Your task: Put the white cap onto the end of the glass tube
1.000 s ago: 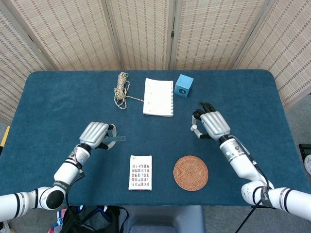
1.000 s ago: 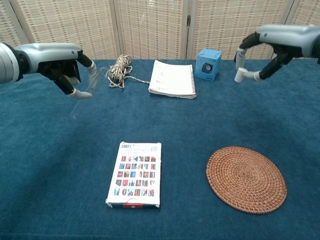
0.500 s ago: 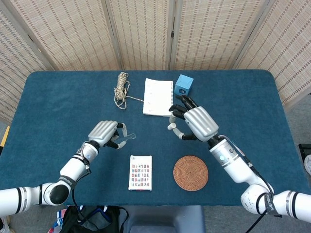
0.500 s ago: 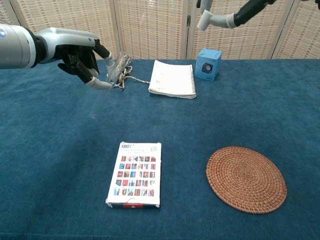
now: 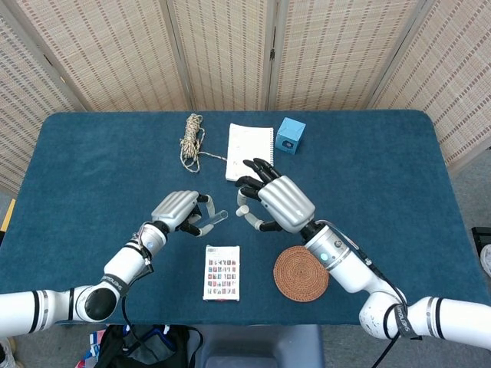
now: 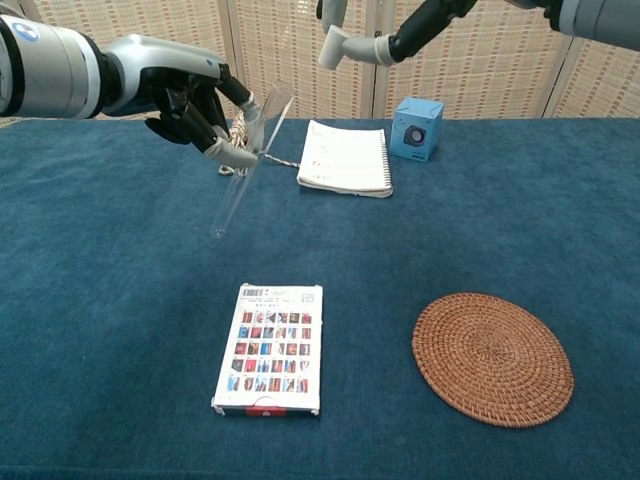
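Observation:
My left hand [image 5: 180,211] [image 6: 190,98] grips a clear glass tube [image 5: 217,218] [image 6: 245,175] near its upper end. In the chest view the tube slants, its open top toward the right and its closed bottom hanging down to the left above the table. My right hand [image 5: 280,203] [image 6: 415,25] pinches the small white cap [image 5: 242,210] [image 6: 334,46] between its fingertips. In the head view the cap is just right of the tube's open end, a short gap apart. In the chest view it is above and to the right of that end.
A printed card box [image 5: 222,272] [image 6: 270,348] lies on the blue table below the hands, and a woven round coaster [image 5: 301,273] [image 6: 492,357] lies to its right. At the back are a rope coil [image 5: 192,142], a spiral notebook [image 5: 250,153] and a blue cube [image 5: 290,135].
The two hands have come together over the table's middle. The right hand carried the cap leftward and up; the left hand brought the tube rightward and raised it.

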You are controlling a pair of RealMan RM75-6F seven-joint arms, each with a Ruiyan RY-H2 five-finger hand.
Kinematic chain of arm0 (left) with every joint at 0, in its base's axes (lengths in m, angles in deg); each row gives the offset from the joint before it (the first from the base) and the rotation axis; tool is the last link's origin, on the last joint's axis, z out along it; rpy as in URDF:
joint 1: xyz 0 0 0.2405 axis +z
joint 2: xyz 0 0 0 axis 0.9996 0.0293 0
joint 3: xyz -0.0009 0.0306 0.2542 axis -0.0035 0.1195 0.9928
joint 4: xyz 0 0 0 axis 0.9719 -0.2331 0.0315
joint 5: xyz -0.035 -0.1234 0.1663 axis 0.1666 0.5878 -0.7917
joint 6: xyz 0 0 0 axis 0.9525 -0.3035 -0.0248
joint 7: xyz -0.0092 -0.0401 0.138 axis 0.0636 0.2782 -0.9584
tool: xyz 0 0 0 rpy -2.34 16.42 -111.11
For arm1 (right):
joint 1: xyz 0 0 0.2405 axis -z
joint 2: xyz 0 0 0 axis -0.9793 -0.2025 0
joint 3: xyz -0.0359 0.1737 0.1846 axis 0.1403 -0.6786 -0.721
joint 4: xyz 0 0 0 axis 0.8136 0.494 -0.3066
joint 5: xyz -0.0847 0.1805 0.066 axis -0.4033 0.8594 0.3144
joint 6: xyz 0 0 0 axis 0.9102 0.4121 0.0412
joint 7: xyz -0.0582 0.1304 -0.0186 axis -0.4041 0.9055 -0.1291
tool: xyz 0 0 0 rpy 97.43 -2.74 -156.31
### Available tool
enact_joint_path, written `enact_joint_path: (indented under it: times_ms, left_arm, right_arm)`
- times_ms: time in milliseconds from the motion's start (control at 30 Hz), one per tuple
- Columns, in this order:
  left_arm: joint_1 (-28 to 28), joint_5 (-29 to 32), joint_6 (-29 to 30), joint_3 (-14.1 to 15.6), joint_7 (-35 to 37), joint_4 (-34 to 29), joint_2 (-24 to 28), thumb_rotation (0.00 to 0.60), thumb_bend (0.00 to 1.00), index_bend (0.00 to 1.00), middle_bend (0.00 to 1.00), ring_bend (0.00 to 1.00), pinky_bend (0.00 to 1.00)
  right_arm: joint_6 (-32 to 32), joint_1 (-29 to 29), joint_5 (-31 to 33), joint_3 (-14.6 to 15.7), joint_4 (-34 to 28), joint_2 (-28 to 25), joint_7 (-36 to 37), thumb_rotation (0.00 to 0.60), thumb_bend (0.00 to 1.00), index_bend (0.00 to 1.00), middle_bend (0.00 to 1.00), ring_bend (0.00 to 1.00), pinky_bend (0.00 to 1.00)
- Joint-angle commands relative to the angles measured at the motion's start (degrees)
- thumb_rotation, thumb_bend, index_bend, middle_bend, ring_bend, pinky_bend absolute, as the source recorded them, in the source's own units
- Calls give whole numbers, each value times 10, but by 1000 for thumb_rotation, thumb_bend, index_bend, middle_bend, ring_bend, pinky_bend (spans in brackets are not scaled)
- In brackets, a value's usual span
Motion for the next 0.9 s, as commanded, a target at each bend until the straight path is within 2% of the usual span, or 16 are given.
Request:
enact_joint_path:
  times_ms: [33, 900]
  left_arm:
    - [-7, 6, 0, 2, 2, -3, 1, 600, 367, 591, 995, 1000, 1000]
    - [-38, 21, 9, 20, 25, -19, 8, 600, 367, 591, 995, 1000, 1000]
  right_arm:
    - [4, -3, -1, 1, -1, 5, -7, 600, 491, 640, 279, 0, 0]
    - [3, -18, 18, 12, -10, 7, -33, 600, 491, 641, 279, 0, 0]
